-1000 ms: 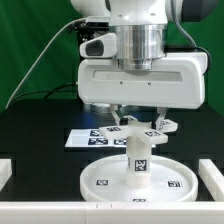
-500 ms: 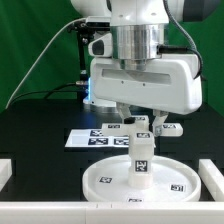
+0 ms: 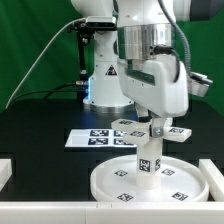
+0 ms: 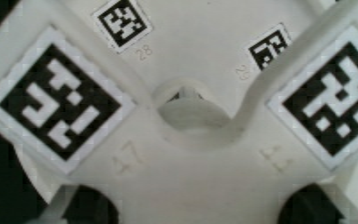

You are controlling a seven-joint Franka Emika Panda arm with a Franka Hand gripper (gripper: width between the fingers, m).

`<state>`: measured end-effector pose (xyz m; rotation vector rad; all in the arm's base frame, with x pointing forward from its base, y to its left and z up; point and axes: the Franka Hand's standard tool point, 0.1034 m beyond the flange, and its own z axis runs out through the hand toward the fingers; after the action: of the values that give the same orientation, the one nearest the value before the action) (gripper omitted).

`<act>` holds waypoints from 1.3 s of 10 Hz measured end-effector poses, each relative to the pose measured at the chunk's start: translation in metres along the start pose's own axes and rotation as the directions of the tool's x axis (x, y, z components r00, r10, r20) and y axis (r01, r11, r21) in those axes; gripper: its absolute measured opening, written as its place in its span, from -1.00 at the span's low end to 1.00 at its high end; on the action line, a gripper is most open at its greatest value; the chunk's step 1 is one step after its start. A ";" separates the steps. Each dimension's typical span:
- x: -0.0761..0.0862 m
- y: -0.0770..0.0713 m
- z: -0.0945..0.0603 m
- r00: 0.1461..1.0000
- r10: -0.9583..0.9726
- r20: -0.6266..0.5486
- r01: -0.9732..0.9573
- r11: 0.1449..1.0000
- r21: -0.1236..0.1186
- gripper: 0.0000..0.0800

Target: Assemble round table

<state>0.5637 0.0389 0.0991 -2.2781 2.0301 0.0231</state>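
Note:
The round rimmed disc [image 3: 118, 182] lies flat on the black table near the front. The short thick leg [image 3: 147, 160] stands upright at its centre. The cross-shaped base [image 3: 128, 126] sits level on top of the leg, tags up. My gripper [image 3: 155, 124] reaches straight down and is shut on the base from above. In the wrist view the base [image 4: 194, 150] fills the frame, with the notch between two of its arms and several tags showing. My gripper [image 4: 211, 206] has its dark fingertips [image 4: 98, 206] on either side of the base's edge. The joint between leg and base is hidden.
The marker board [image 3: 88, 139] lies flat behind the disc, toward the exterior view's left. White rails [image 3: 6, 176] border the table at the left, right and front. The robot base [image 3: 103, 80] stands at the back before a green curtain.
My hand has turned about its vertical axis with the cross-shaped base in it. The disc and leg now sit slightly further toward the exterior view's right.

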 end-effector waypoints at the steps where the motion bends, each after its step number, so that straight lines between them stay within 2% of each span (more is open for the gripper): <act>1: 0.000 0.000 0.000 0.995 0.102 0.005 -0.102 0.995 0.004 0.10; 5: 0.000 -0.001 0.000 0.877 0.480 0.020 -0.480 0.877 0.025 0.10; 8: 0.000 0.000 0.001 0.855 0.519 0.018 -0.519 0.854 0.027 0.10; 9: -0.001 0.000 0.001 0.858 0.513 0.017 -0.514 0.858 0.026 0.43; 10: -0.002 0.000 -0.001 0.864 0.503 0.019 -0.504 0.864 0.026 0.56; 11: -0.006 -0.001 -0.012 0.881 0.471 0.036 -0.472 0.881 0.030 0.56; 13: -0.010 -0.002 -0.042 0.900 0.428 0.078 -0.433 0.900 0.054 0.62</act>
<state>0.5627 0.0461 0.1421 -1.7184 2.4120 0.0531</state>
